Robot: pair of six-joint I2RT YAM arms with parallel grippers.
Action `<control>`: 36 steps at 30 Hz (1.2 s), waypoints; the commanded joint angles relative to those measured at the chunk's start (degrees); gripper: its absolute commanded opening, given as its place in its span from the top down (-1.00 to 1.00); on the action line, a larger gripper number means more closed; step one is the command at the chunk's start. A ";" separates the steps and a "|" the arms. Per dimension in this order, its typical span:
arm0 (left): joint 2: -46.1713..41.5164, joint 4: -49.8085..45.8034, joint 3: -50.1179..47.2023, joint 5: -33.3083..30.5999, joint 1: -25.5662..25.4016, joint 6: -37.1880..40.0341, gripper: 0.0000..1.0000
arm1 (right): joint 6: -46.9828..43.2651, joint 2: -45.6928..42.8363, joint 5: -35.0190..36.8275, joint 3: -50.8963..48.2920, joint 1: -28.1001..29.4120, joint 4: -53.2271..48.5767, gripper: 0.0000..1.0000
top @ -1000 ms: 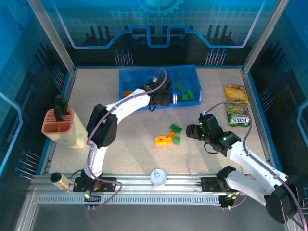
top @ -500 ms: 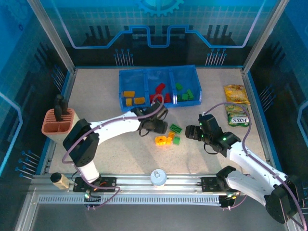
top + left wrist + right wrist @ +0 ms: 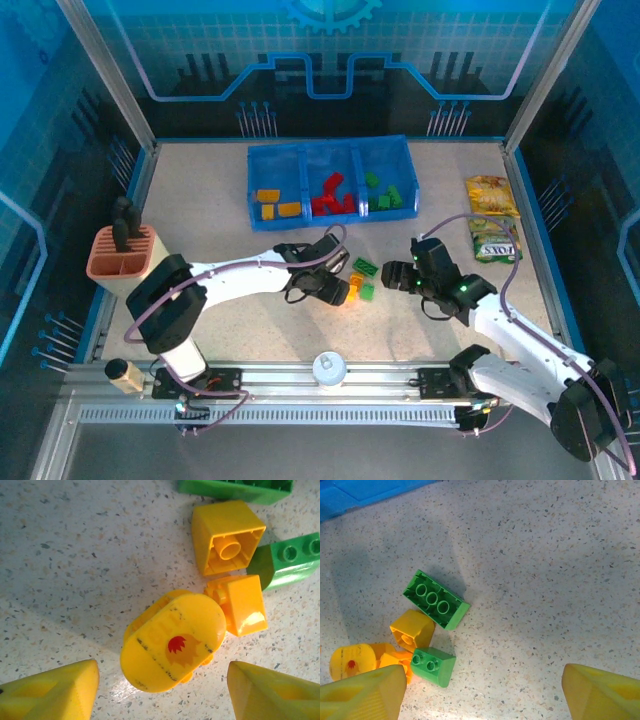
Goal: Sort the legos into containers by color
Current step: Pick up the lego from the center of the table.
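Observation:
The containers are three compartments of a blue tray: yellow-orange legos on the left, red ones in the middle, green ones on the right. A few loose legos lie mid-table. My left gripper is open just above a rounded yellow piece with a red flame mark. Beside it lie an upturned yellow brick, a small orange brick and a green brick. My right gripper is open over bare table, right of a long green brick and a small green one.
Two snack packets lie at the right edge. A terracotta slotted holder stands at the left. A white round object sits by the near rail. The tray's corner is beyond the loose bricks.
My left arm swung back from the tray to the loose pile and lowered over the yellow pieces, its jaws widening. The right gripper stayed almost still.

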 commanded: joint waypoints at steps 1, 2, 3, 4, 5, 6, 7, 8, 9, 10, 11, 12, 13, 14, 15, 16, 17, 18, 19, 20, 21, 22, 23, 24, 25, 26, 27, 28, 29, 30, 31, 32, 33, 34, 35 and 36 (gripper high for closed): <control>2.86 -2.57 3.19 0.49 -1.03 3.15 -0.40 | 0.83 -1.78 0.18 -0.71 0.31 -0.46 -0.66; 3.40 -2.83 3.60 0.26 -1.34 3.45 -0.40 | 0.83 -2.08 0.38 -0.84 0.29 -0.66 -0.66; 4.02 -2.95 3.97 0.16 -1.48 3.85 -0.41 | 0.83 -2.34 0.37 -0.95 0.25 -0.70 -0.66; 4.49 -2.95 4.34 0.24 -1.57 4.12 -0.42 | 0.87 -2.52 0.48 -1.06 0.28 -0.75 -0.66; 4.95 -2.99 4.62 0.20 -1.62 4.28 -0.42 | 0.92 -2.59 0.44 -1.15 0.26 -0.76 -0.66; 5.42 -3.03 4.94 0.07 -1.61 4.40 -0.42 | 1.00 -2.63 0.44 -1.24 0.25 -0.76 -0.66; 5.99 -3.08 5.24 -0.02 -1.62 4.62 -0.42 | 1.08 -2.56 0.43 -1.33 0.26 -0.67 -0.67; 6.46 -3.17 5.45 -0.35 -1.64 4.78 -0.42 | 1.18 -2.53 0.44 -1.51 0.27 -0.60 -0.66; 6.98 -3.42 5.68 -0.78 -1.62 4.93 -0.42 | 1.27 -2.48 0.29 -1.59 0.28 -0.50 -0.66; 7.47 -3.62 5.85 -1.28 -1.62 5.11 -0.42 | 1.35 -2.63 0.22 -1.75 0.28 -0.42 -0.66; 7.91 -3.78 5.87 -1.71 -1.62 5.28 -0.42 | 1.36 -2.63 0.17 -1.91 0.25 -0.32 -0.67; 8.27 -3.89 5.87 -2.07 -1.62 5.41 -0.42 | 1.34 -2.62 0.33 -2.08 0.28 -0.32 -0.66; 8.52 -4.01 5.80 -2.41 -1.64 5.50 -0.41 | 1.44 -2.62 0.33 -2.28 0.26 -0.23 -0.67; 8.68 -4.00 5.55 -2.61 -1.71 5.51 -0.40 | 1.52 -2.61 0.37 -2.47 0.27 -0.22 -0.67; 8.76 -3.92 5.31 -2.74 -1.71 5.45 -0.39 | 1.58 -2.71 0.49 -2.69 0.28 -0.23 -0.66; 8.79 -3.76 4.85 -2.90 -1.72 5.46 -0.38 | 1.62 -2.78 0.44 -2.94 0.21 -0.14 -0.66; 8.79 -3.53 4.58 -3.22 -1.71 5.33 -0.35 | 1.71 -2.87 0.47 -3.09 0.24 0.03 -0.66; 8.74 -3.39 4.25 -3.39 -1.71 5.17 -0.33 | 1.75 -2.89 0.53 -3.34 0.26 0.19 -0.66; 8.56 -3.22 4.03 -3.76 -1.71 5.07 -0.28 | 1.92 -2.99 0.53 -3.47 0.26 0.30 -0.66; 8.25 -3.08 3.76 -4.08 -1.73 4.92 -0.20 | 2.05 -2.96 0.53 -3.61 0.27 0.46 -0.66; 7.95 -2.91 3.53 -4.46 -1.71 4.87 -0.14 | 2.12 -2.86 0.46 -3.66 0.24 0.63 -0.66; 7.42 -2.71 3.26 -4.82 -1.71 4.80 -0.05 | 2.13 -2.88 0.45 -3.79 0.26 0.83 -0.66; 6.90 -2.47 3.02 -5.13 -1.75 4.81 0.01 | 2.22 -2.82 0.36 -3.86 0.26 0.96 -0.65; 6.33 -2.28 2.73 -5.45 -1.71 4.89 0.05 | 2.30 -2.72 0.38 -3.84 0.28 1.05 -0.66; 5.60 -1.98 2.55 -5.92 -1.71 4.89 0.07 | 2.32 -2.64 0.27 -3.84 0.27 1.09 -0.65; 4.99 -1.80 2.20 -6.45 -1.64 4.81 0.07 | 2.32 -2.63 0.20 -3.92 0.24 1.22 -0.65; 4.45 -1.72 1.97 -7.11 -1.56 4.57 0.07 | 2.41 -2.63 0.18 -3.88 0.30 1.19 -0.65; 3.84 -1.60 1.67 -7.59 -1.30 3.98 0.08 | 2.42 -2.54 0.13 -3.94 0.26 1.21 -0.65; 2.95 -1.22 1.12 -7.51 -0.58 3.02 0.08 | 2.51 -2.63 0.09 -4.05 0.32 1.29 -0.66; 2.20 -0.68 0.46 -6.77 0.37 2.07 0.09 | 2.58 -2.72 0.14 -4.14 0.26 1.36 -0.65; 1.04 0.23 -0.43 -5.64 1.65 0.80 0.09 | 2.66 -2.72 0.01 -4.36 0.29 1.44 -0.66; -0.17 1.06 -1.35 -4.77 3.11 -0.32 0.09 | 2.75 -2.79 0.00 -4.47 0.36 1.58 -0.66; -1.21 1.60 -2.08 -4.22 4.36 -1.10 0.10 | 2.81 -2.85 -0.08 -4.58 0.37 1.61 -0.66; -2.49 2.04 -2.66 -4.05 5.67 -1.78 0.10 | 2.84 -2.89 -0.25 -4.77 0.37 1.80 -0.66; -3.74 2.19 -3.03 -4.15 7.03 -2.42 0.10 | 2.76 -2.89 -0.43 -4.86 0.37 1.96 -0.66; -4.85 2.24 -3.30 -4.28 8.41 -3.14 0.10 | 2.69 -2.78 -0.54 -4.87 0.44 2.05 -0.65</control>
